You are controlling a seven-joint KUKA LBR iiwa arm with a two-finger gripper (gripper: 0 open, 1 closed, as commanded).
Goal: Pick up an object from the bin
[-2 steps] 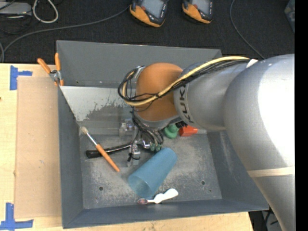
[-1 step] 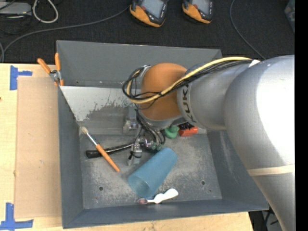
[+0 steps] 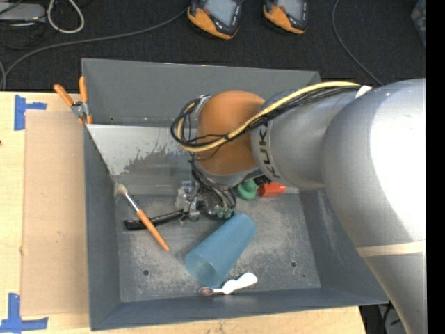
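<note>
We see tool [image 3: 192, 206] mid-frame at end of black handle [image 3: 149, 220], blue cup [image 3: 221, 250] lower right; its grip we cannot tell.

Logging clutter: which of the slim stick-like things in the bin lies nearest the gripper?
The black-handled tool: its right end reaches the gripper, whereas the orange-handled brush crosses it farther left and the white stick lies beyond the blue cup.

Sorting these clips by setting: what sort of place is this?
Probably a robotics lab: a robot arm reaches into a grey metal bin of odd items like a blue cup, with loose cables and two handheld devices lying behind it.
</note>
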